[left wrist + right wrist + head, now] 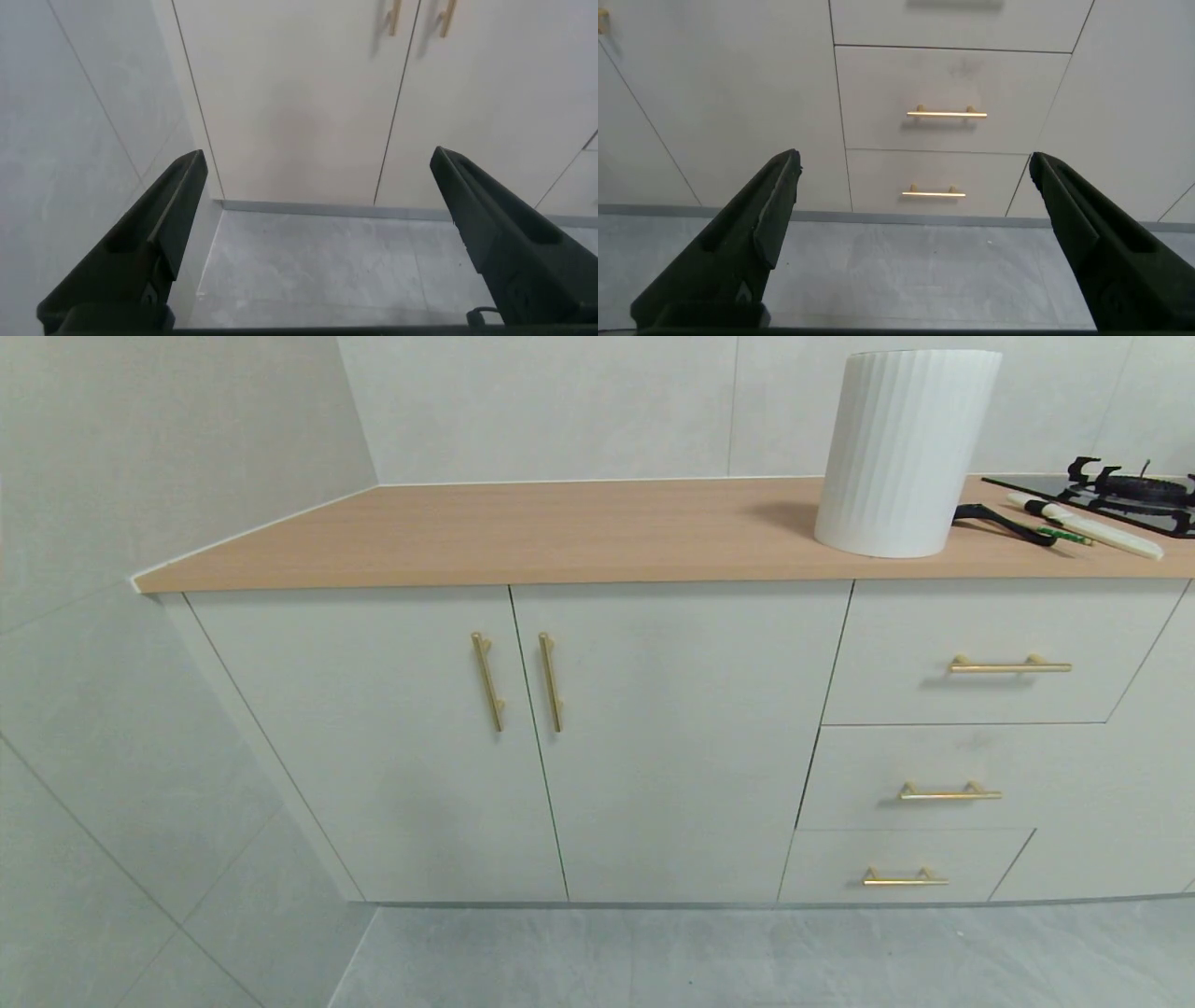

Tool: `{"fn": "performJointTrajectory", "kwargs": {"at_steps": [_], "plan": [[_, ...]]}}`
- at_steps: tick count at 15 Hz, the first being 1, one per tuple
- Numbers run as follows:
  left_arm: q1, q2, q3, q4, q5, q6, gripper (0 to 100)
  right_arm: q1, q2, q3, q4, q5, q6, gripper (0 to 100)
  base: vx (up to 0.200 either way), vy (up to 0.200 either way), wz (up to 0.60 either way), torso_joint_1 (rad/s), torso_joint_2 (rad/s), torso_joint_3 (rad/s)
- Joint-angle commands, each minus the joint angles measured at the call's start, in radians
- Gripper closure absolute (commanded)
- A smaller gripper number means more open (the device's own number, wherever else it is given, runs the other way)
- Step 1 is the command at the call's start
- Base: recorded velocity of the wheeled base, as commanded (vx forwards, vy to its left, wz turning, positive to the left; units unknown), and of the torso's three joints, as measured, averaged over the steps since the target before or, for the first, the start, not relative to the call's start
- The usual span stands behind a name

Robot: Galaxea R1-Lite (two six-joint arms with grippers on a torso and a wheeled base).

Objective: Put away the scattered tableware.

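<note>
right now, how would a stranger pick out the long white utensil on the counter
Find the wooden countertop, then the tall white ribbed canister on it. Between canister and black stove grate lie two utensils; yours is the long pale one nearer the stove, not the black-handled one.
</note>
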Motion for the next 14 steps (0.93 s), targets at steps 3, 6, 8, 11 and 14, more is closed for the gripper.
{"fn": "performJointTrajectory", "kwargs": {"at_steps": [3,6,8,11,14], "plan": [[0.0,0.001,0.0,0.0,0.001,-0.004,0,0.0,0.002,0.0,0.002,0.0,0.004,0,0.0,0.0,0.0,0.0,0.0,0.0],[0.0,0.001,0.0,0.002,-0.001,-0.002,0,0.0,0.001,0.0,0.002,0.003,0.024,0,0.0,0.0,0.0,0.0,0.0,0.0],[0.0,0.001,0.0,0.002,-0.004,-0.002,0,0.002,0.002,0.0,0.002,0.012,0.027,0,0.0,0.0,0.0,0.0,0.0,0.0],[0.0,0.001,0.0,0.0,-0.004,-0.004,0,0.002,0.001,0.0,0.002,0.013,0.028,0,0.0,-0.2,0.0,0.001,0.0,0.007],[0.0,0.001,0.0,0.0,-0.004,-0.005,0,0.002,0.002,0.0,0.002,0.013,0.028,0,0.0,-0.2,0.0,0.002,0.0,0.002]]}}
